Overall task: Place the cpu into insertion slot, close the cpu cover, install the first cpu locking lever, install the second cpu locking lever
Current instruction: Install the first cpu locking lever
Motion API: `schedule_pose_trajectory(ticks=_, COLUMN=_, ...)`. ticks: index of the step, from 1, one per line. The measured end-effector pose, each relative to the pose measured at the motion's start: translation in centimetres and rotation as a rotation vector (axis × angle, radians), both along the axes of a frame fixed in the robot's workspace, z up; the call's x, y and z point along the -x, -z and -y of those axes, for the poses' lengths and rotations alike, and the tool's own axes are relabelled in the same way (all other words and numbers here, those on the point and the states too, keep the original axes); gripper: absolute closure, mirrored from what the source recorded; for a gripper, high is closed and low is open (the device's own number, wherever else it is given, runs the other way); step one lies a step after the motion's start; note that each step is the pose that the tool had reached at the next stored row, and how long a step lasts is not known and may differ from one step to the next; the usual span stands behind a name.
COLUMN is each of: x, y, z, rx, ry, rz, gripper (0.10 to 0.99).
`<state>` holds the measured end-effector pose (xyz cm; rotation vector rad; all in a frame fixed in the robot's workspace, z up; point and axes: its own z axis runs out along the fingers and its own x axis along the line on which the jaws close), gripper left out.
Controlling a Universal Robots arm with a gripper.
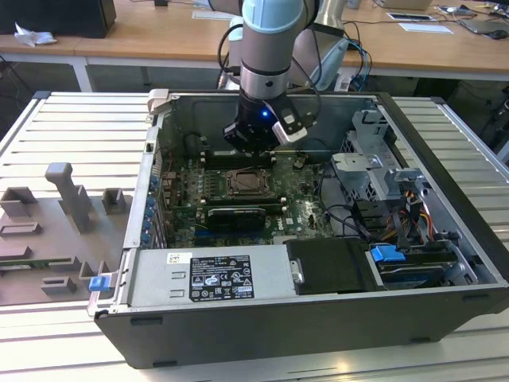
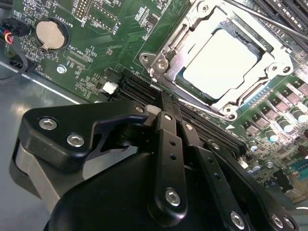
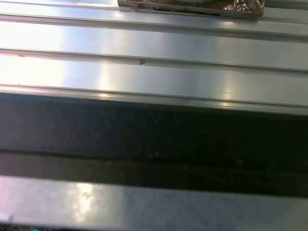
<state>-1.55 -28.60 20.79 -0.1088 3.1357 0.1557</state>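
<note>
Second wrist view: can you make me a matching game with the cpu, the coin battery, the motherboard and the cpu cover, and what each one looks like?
Things:
1 cpu
2 coin battery
3 motherboard
4 cpu cover

Looks:
A green board
B round silver disc
C silvery frame with an open middle
D pale flat square

Pairs: 1-D, 2-B, 3-A, 4-C

The case (image 1: 238,342) is lying open on the bench (image 1: 71,119), with the board (image 1: 306,211) lying flat inside it. The cpu (image 2: 220,62) is sitting in the slot (image 1: 251,184) mid-board, with the cover (image 2: 274,50) lying over its edges. The claw (image 2: 163,103) is hanging above the board, just beside the slot. A rack (image 1: 48,239) is lying on the bench, beside the case at the exterior view's left.
</note>
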Motion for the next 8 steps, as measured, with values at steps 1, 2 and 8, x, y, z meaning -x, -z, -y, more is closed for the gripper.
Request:
schedule_pose_trajectory(ticks=1, x=-0.05, y=0.12, z=0.00, rx=0.000, ry=0.000, rz=0.0000, gripper=0.976)
schedule_pose_trajectory(ticks=2, x=-0.07, y=0.19, z=0.00, rx=0.000, ry=0.000, rz=0.0000, gripper=0.976)
schedule_pose_trajectory(ticks=8, x=-0.13, y=0.37, z=0.00, rx=0.000, ry=0.000, rz=-0.0002, gripper=0.976)
